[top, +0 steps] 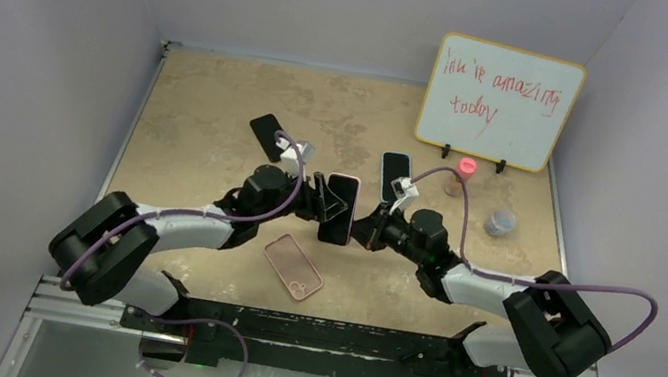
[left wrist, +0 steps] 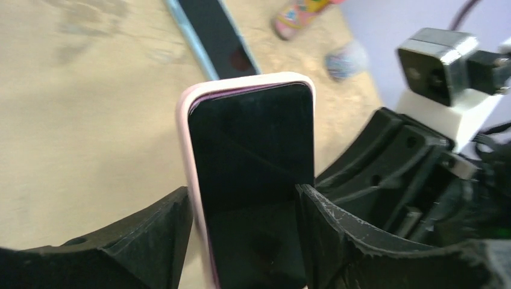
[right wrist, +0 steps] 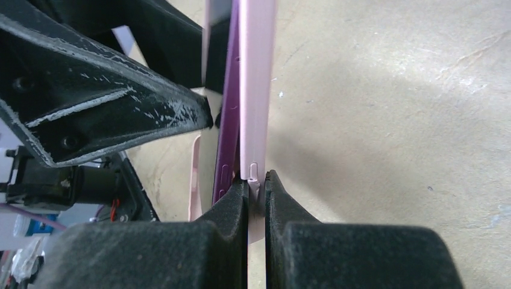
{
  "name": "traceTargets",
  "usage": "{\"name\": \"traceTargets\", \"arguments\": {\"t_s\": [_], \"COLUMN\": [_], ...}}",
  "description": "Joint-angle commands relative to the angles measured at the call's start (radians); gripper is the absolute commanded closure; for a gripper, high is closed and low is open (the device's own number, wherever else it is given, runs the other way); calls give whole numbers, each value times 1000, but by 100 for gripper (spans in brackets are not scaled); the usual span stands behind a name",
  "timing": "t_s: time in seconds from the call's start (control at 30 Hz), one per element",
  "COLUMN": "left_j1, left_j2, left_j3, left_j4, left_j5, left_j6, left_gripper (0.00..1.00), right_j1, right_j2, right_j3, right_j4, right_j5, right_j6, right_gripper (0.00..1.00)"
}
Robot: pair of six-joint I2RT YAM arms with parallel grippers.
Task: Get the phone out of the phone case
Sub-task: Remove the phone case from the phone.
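A phone (top: 340,200) with a black screen (left wrist: 250,174) sits in a pink case (left wrist: 184,138) and is held upright above the middle of the table. My left gripper (top: 325,205) is opening across its width; in the left wrist view (left wrist: 244,201) its fingers (left wrist: 150,241) are near both long sides. My right gripper (top: 356,228) is shut on the case's edge. In the right wrist view (right wrist: 256,180) it pinches the pink case wall (right wrist: 257,90), and the purple phone edge (right wrist: 228,132) stands slightly apart from it.
An empty pink case (top: 293,266) lies flat below the grippers. A black phone (top: 267,136) and a blue-cased phone (top: 394,176) lie further back. A whiteboard (top: 501,102), a pink-capped bottle (top: 463,174) and a grey cup (top: 501,221) stand at the back right.
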Motion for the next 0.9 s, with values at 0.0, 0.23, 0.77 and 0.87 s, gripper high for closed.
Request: {"name": "traceTargets", "arguments": {"t_s": [0.0,0.23,0.77,0.87], "left_j1": [-41,-173,-493,-512], "left_j2": [-101,-162,35,77], "left_j3": [76,121,312,345], "left_j4": [-397,-521,-616,-657], "left_j5": [-255,-443,-791,-847], "left_j6": [260,383,572,575], "left_gripper": [36,35,39,42], "right_j1": [-4,-4,-5,-4], "right_j2": [13,56,98,100], "right_j3": [92,139,208,210], "right_j4": [-62,-121,-258,-254], "right_j5": [71,61,43,37], "right_j6": [27,70,159,164], "right_gripper": [100,100,100,100]}}
